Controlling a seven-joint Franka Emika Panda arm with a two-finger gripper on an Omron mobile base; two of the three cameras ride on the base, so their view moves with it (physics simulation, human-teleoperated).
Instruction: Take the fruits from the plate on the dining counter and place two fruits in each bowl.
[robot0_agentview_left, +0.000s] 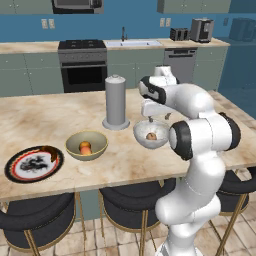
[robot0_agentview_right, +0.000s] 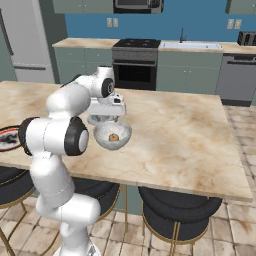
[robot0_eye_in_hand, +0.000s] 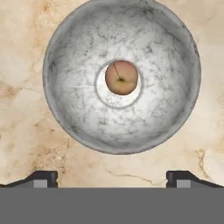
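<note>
From the hand camera I look straight down into the white-grey speckled bowl (robot0_eye_in_hand: 121, 76), and a single peach-pink fruit (robot0_eye_in_hand: 121, 77) with a small dark stem mark sits right in its flat centre. My gripper (robot0_eye_in_hand: 112, 178) hangs above the near rim of that bowl with its two dark fingertips (robot0_eye_in_hand: 43, 178) spread wide apart and nothing between them, so I read it as open and empty. In the left base view the same bowl (robot0_agentview_left: 151, 134) rests on the beige marble dining counter (robot0_agentview_left: 45, 117), just in front of the tall grey cylinder (robot0_agentview_left: 115, 102), with the fruit (robot0_agentview_left: 150, 136) showing as a small brownish-pink spot inside. The gripper (robot0_agentview_left: 159, 118) points down over the bowl's rim, well clear of the fruit. To the left of it stands the olive-yellow bowl (robot0_agentview_left: 86, 145), holding two fruits, one yellow-orange and one pinkish-orange. Further left, near the counter's front edge, lies the plate (robot0_agentview_left: 34, 163) with its black rim, red ring and patterned white centre; a small dark brownish shape at its upper right edge is too unclear for me to name. In the right base view the speckled bowl (robot0_agentview_right: 113, 135) sits just under the hand, fruit (robot0_agentview_right: 113, 136) inside, and a sliver of the plate (robot0_agentview_right: 7, 138) peeks out behind my arm. Black round stools (robot0_agentview_left: 131, 202) stand tucked under the counter's front edge.
</note>
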